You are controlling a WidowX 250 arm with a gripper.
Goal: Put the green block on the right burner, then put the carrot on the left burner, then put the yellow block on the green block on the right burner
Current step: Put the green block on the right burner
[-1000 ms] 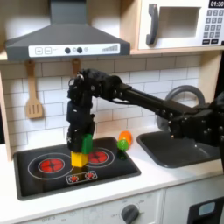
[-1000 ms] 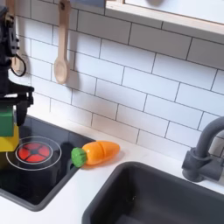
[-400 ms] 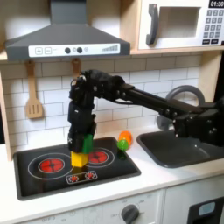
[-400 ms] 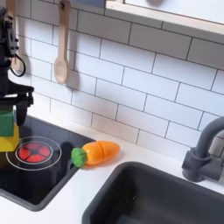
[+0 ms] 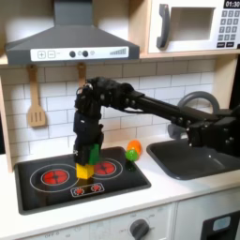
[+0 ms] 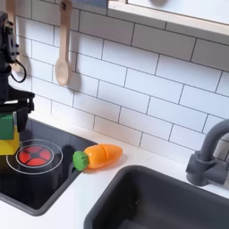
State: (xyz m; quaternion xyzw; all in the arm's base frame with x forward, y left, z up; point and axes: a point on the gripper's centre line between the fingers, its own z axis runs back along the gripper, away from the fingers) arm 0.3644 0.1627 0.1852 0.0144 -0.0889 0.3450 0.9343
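Note:
In the first exterior view my gripper (image 5: 87, 148) points straight down over the black hob (image 5: 37, 197), its fingers closed on the green block (image 5: 92, 154). The green block rests on top of the yellow block (image 5: 84, 172), which stands on the hob between the left burner (image 5: 53, 175) and the right burner (image 5: 105, 169). The carrot (image 5: 134, 149) lies at the hob's right edge. In the second exterior view the gripper (image 6: 11, 114), green block (image 6: 5, 126) and yellow block (image 6: 7, 144) are at the left edge, beside one burner (image 6: 34, 156), and the carrot (image 6: 97, 157) lies on the counter.
A dark sink basin (image 5: 187, 157) with a grey tap (image 6: 207, 161) lies to the first exterior view's right. A wooden spatula (image 5: 36, 101) and spoon (image 6: 62, 55) hang on the tiled wall. A hood and a microwave (image 5: 192, 25) sit overhead.

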